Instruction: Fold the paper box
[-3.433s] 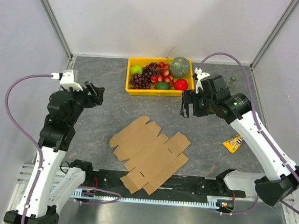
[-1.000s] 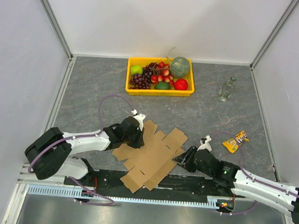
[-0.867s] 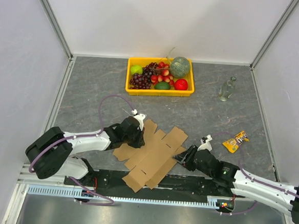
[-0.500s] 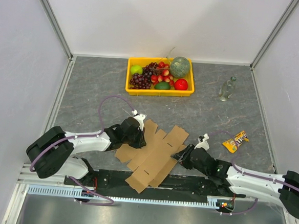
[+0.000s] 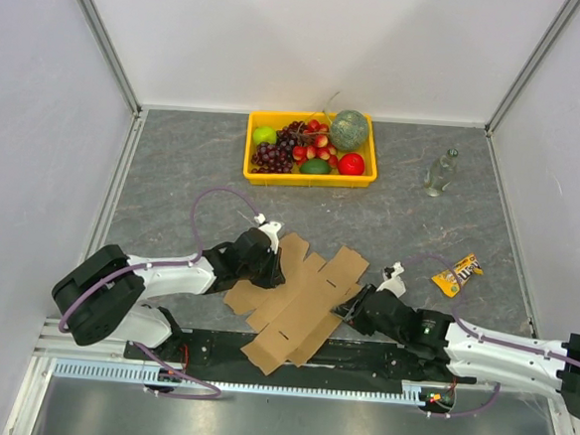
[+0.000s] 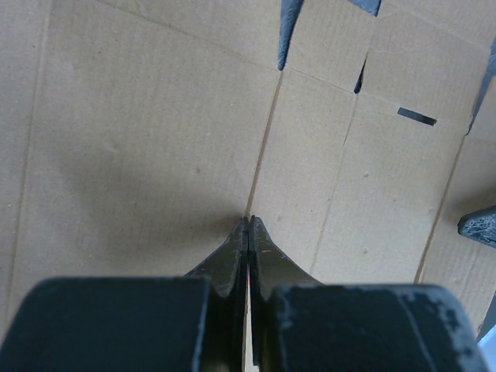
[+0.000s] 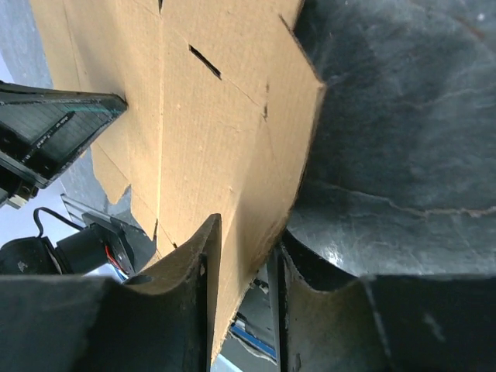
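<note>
A grey table (image 5: 174, 170) is covered in part by the box (image 5: 299, 298), spread as a flat sheet on the near side of the crate (image 5: 307, 182). The left gripper (image 5: 266, 271), near-left of the crate, is closed, its tips pressed onto the box. The right gripper (image 5: 349, 303), near-right of the crate, is parted around a box edge; whether it is pinched cannot be told. A bottle (image 5: 439, 173) is seen right of the crate, a packet (image 5: 456, 275) nearer.
</note>
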Motion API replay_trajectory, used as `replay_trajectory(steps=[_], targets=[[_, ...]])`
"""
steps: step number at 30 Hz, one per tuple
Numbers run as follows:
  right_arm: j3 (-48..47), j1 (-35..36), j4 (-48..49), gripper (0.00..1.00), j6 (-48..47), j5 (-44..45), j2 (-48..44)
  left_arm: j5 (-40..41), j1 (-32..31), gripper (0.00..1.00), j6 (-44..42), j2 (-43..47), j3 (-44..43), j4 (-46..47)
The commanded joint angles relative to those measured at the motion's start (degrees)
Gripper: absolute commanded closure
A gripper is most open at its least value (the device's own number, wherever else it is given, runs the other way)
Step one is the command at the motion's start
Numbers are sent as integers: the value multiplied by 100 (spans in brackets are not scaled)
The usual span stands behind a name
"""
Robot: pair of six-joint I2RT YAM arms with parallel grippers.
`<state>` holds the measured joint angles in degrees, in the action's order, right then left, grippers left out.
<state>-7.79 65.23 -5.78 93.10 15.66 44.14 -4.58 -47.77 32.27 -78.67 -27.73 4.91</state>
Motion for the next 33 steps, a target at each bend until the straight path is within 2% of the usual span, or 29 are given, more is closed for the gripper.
replay_trajectory(steps=[1, 8, 10, 15, 18, 21, 24, 26, 33], targets=[[-249, 191, -810, 70, 419, 429, -204, 203, -40, 98, 271, -122, 39, -60], [-828, 227, -1283, 97, -107, 981, 130, 247, -48, 98, 262, 255, -180, -288], [-1170, 227, -1574, 100, -387, 1289, 69, 378, -40, 95, 183, 588, -399, -455], [-2233, -27, -2575, 100, -1450, 1704, -2, 853, -40, 80, -194, 1275, -1023, -1123], [-2805, -510, -2972, 100, -2407, 1354, 156, 976, -31, 76, -449, 1390, -1226, -1246], [-3306, -1194, -3043, 100, -3514, 555, 480, 985, -22, 75, -590, 1337, -1262, -1229], [-3982, -1776, -3287, 100, -4771, -421, 1278, 898, -22, 75, -652, 1232, -1192, -1150], [-4396, -1926, -3578, 100, -5492, -774, 1815, 819, -13, 75, -643, 1188, -1069, -1028], [-5354, -2497, -3816, 100, -6794, -1442, 2950, 731, -13, 75, -749, 766, -831, -711]])
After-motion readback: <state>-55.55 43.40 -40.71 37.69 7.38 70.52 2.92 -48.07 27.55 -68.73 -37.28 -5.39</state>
